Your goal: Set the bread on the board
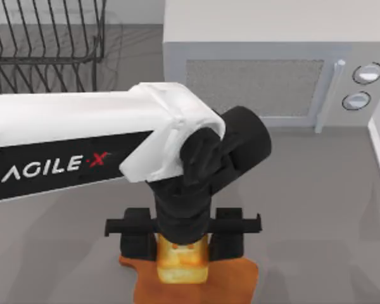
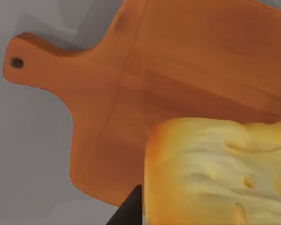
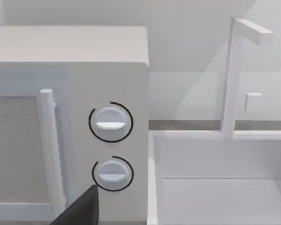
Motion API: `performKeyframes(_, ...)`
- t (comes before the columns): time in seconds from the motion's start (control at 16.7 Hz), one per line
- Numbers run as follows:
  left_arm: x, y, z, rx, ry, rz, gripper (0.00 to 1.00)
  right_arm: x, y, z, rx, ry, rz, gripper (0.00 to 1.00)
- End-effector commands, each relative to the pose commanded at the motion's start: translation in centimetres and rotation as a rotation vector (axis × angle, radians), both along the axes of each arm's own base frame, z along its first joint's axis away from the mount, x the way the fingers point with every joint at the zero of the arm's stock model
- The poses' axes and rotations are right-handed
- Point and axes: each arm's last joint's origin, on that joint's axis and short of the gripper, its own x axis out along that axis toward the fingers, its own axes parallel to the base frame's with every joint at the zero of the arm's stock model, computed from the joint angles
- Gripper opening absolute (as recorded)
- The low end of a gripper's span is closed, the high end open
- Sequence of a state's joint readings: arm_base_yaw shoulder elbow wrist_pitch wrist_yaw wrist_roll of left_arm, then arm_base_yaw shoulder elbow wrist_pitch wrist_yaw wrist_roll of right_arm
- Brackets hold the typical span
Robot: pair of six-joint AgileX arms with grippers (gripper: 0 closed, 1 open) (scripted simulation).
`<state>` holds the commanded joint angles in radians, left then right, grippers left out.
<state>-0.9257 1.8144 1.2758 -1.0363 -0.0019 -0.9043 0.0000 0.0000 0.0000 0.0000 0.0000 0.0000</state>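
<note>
The bread (image 1: 182, 265) is a small golden-yellow chunk with a toasted crust, and my left gripper (image 1: 183, 248) is shut on it from above. It hangs over the orange-brown board (image 1: 235, 277), near the table's front edge. In the left wrist view the bread (image 2: 215, 173) looms close, with the board (image 2: 178, 70) beneath it and the board's handle and hole off to one side. A dark finger (image 2: 130, 211) shows against the bread's edge. A dark part of my right gripper (image 3: 79, 210) faces the microwave, parked.
A white microwave (image 1: 266, 69) with two knobs stands at the back right. A wire dish rack (image 1: 44, 44) sits at the back left. A white sink basin (image 3: 225, 183) with a tap lies to the microwave's right. Grey tabletop surrounds the board.
</note>
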Motion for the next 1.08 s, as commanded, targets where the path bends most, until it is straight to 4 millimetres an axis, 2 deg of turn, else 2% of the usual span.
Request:
performKeyframes(0.72, -0.1, 0.0, -4.1, -0.004, -0.004, -0.001, 0.00, 0.0, 0.0, 0.0, 0.000, 0.000, 0.000, 1.00)
performKeyframes(0.96, -0.2, 0.0, -4.2, -0.002, -0.002, -0.001, 0.00, 0.0, 0.0, 0.0, 0.000, 0.000, 0.000, 1.00)
performKeyframes(1.08, -0.2, 0.0, -4.2, -0.002, -0.002, -0.001, 0.15, 0.0, 0.0, 0.0, 0.000, 0.000, 0.000, 1.00)
